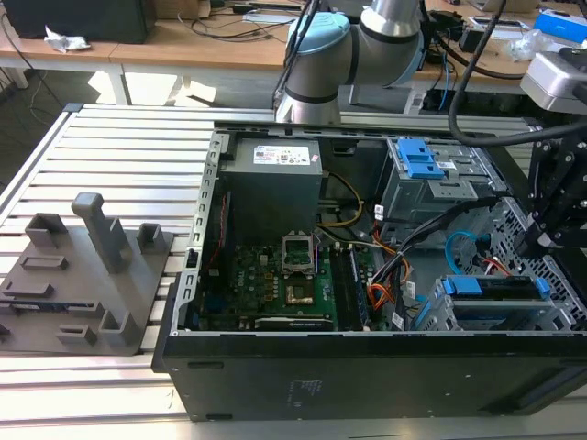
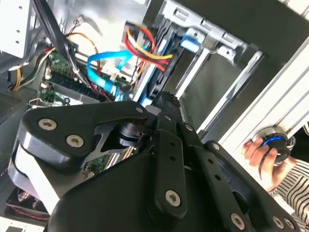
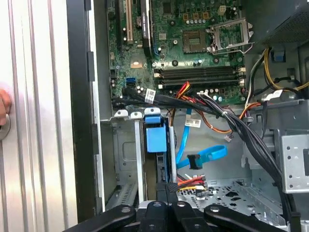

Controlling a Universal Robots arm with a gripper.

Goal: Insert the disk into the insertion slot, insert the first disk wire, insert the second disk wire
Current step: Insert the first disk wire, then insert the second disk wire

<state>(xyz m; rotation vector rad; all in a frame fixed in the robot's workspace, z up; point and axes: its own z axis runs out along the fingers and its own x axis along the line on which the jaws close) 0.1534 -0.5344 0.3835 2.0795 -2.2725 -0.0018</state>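
- In the exterior view, an open computer case lies open side up on the slatted bench. A grey moulded fixture sits beside it toward the exterior view's left.
- Low at the exterior view's right, the disk in its blue carrier sits in the insertion slot, the silver perforated cage in the case's corner.
- The black pincer hangs just above the end of the disk nearer the exterior view's right. It is shut.
- Higher in the frame, a grey cage carries a blue latch. The power supply stands above the motherboard.
- In the second wrist view, the pincer's black linkage points toward the dark edge of the disk. A blue cable and red and yellow wires lie near it. Outside the case, a hand grips a round knob.
- In the first wrist view, the pincer lines up with the disk, seen edge-on between silver rails. The carrier's blue tab faces the motherboard, and the blue cable loops just beside the disk.
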